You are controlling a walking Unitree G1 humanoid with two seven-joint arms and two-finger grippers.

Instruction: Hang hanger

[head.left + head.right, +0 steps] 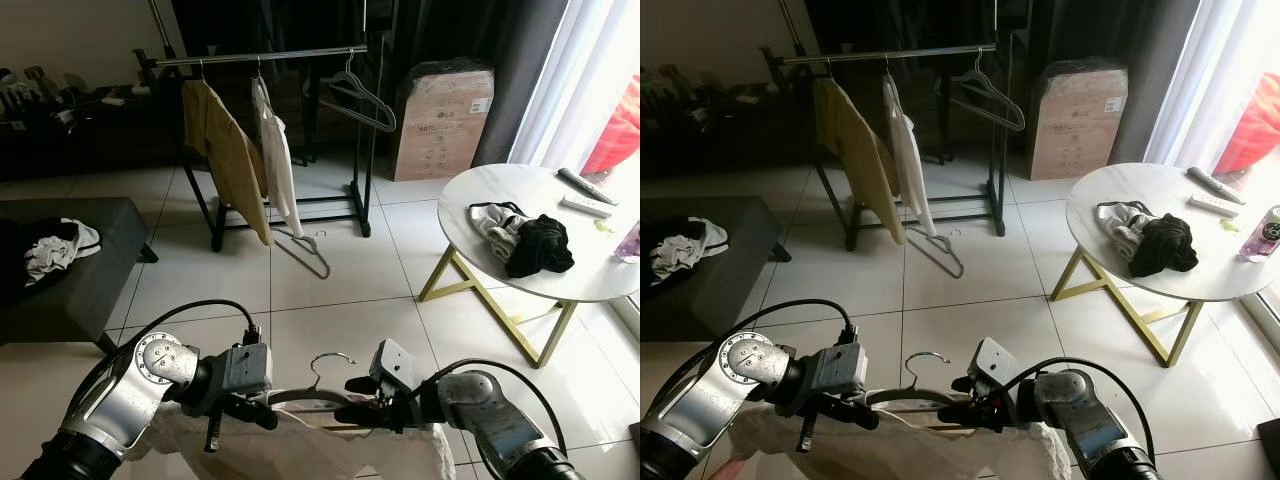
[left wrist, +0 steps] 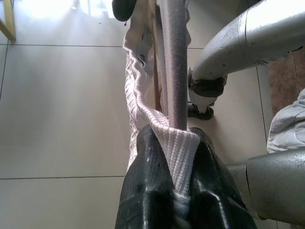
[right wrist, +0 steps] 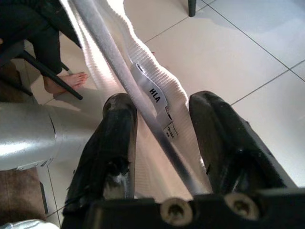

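Left eye view: both arms are up close at the bottom, holding a grey hanger with a white knit garment draped on it. The left gripper and right gripper sit at either side of the hanger, its hook poking up between them.

Rack, same view: the clothes rack stands well ahead across the tiled floor, with a tan shirt, a white top and an empty hanger on its bar. Another hanger lies on the floor just in front of it.

Right eye view: round white table off to the right, with dark and pale clothes, two remotes and a bottle on it. Cardboard box behind it, dark bench with clothes on the left.

Left wrist view: the fingers are pinched tight on the ribbed white fabric, right where the hanger's bar runs past them.

Right wrist view: the fingers stand apart on either side of the hanger bar and the knit with its label; not obviously squeezing it. A person's bare foot shows on the tiles beyond.
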